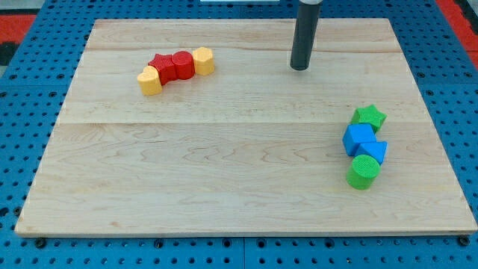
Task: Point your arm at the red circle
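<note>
The red circle point(183, 63) is a short red cylinder in a row of blocks at the view's upper left. It touches a red star-like block point(163, 67) on its left and a yellow block point(204, 60) on its right. A second yellow block point(151, 81) ends the row at the lower left. My tip point(299, 68) rests on the board near the view's top, well to the right of the red circle, apart from every block.
At the view's right stands a cluster: a green star point(369, 116), a blue cube point(359, 139), a second blue block point(374, 152) and a green cylinder point(364, 171). The wooden board point(224, 179) lies on a blue pegboard.
</note>
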Robot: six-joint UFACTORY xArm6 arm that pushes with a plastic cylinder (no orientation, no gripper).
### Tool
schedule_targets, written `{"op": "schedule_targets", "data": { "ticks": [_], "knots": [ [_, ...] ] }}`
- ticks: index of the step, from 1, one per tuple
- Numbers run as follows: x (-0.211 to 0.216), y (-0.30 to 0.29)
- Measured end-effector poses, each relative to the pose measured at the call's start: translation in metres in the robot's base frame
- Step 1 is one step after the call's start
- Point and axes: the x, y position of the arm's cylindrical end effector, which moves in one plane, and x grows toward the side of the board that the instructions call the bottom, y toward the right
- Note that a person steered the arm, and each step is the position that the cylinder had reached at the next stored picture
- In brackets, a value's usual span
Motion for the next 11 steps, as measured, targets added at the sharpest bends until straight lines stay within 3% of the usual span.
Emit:
{"op": "schedule_targets", "data": {
  "ticks": [4, 5, 7, 8, 11],
  "knots": [
    [-0.007, -0.003],
    [-0.011, -0.030],
    [-0.067, -0.129],
    [-0.074, -0.210],
    [-0.074, -0.222]
  ]
}}
